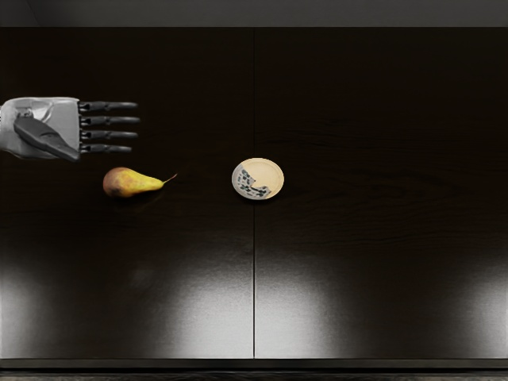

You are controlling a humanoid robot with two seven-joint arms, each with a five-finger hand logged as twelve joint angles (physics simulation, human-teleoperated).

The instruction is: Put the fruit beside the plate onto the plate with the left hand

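Note:
A yellow-brown pear [127, 183] lies on its side on the dark table, its stem pointing right toward the plate. A small cream plate [258, 178] with a dark blue pattern sits to the pear's right, a gap between them, and nothing lies on it. My left hand [95, 127] comes in from the left edge, above and behind the pear. Its fingers [111, 121] are stretched out straight to the right, holding nothing. The hand does not touch the pear.
The dark tabletop [357, 262] has a thin seam running down its middle just left of the plate's centre. Bright reflections lie along its near edge.

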